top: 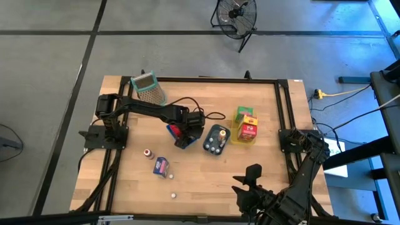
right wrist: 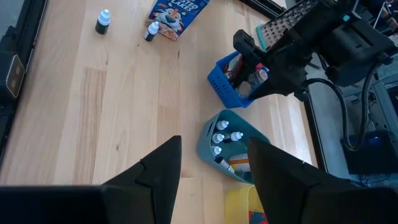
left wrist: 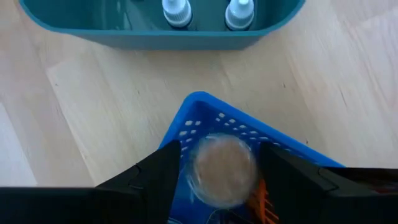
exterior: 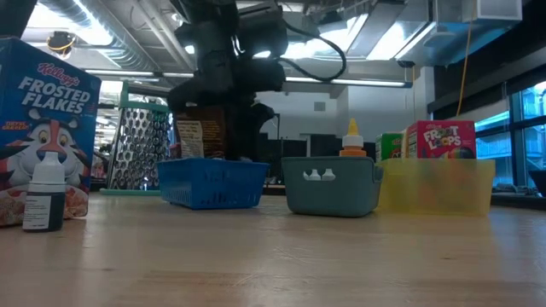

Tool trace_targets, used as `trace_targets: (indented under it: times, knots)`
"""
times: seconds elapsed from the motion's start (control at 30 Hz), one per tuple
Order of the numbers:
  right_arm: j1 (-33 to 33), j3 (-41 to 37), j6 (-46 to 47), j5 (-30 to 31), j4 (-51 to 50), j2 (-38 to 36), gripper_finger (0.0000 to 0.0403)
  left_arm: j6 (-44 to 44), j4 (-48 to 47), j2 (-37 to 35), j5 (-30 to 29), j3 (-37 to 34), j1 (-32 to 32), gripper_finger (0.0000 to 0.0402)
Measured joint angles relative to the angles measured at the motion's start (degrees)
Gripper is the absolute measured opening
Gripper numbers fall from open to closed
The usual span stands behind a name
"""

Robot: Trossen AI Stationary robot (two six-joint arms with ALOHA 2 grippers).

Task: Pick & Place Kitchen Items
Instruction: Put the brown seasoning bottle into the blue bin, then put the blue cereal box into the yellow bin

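My left gripper (top: 183, 139) hangs over the blue basket (top: 172, 130), opening around a small brown jar with a round pale top (left wrist: 222, 168). The basket (left wrist: 205, 109) stands beside the teal tray (top: 208, 145), which holds little white-capped bottles (left wrist: 177, 11). On the bare table near the left lie a Frosted Flakes box (top: 161, 165), a small dark bottle (top: 148, 153) and small white-capped bottles (top: 173, 195). The yellow tray (exterior: 435, 188) holds a Froot Loops box (exterior: 444, 141). My right gripper (right wrist: 214, 165) is open, raised near the table's near right corner (top: 250, 175). My left gripper is letting go of the jar between its two fingers (left wrist: 165, 171), one on each side of the round top (left wrist: 193, 168). The fingers come from above, pointing down. The jar stands upright between them, its body (exterior: 198, 135) down inside the basket.
A metal grater (top: 149, 89) stands at the table's far left part. The three trays sit in a row across the middle. Bare wood lies between the loose items and my right arm at the near edge. Black rails frame the table.
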Motion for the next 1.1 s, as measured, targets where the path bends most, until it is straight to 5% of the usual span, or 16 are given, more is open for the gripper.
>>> trace_targets:
  times: [0.2, 0.43, 0.67, 1.1]
  knots:
    - [0.0, 0.0, 0.0, 0.0, 0.0, 0.0, 0.0185, -2.0, 0.0, 0.0, -0.6, 0.0, 0.0, 0.0215]
    - [-0.1, 0.0, -0.2, 0.0, 0.1, 0.0, 0.0185, 0.2, -0.6, -1.1, -10.3, 1.6, -1.7, 0.0225]
    - [-0.1, 0.0, -0.2, -0.2, 0.1, 0.0, 0.0185, 2.5, -4.0, -3.4, -13.0, 7.1, -5.1, 0.0230]
    - [-0.1, -0.1, -0.2, 0.8, -0.4, 0.0, 0.0185, -6.6, -20.4, -17.7, -23.8, 15.9, -15.2, 0.0226]
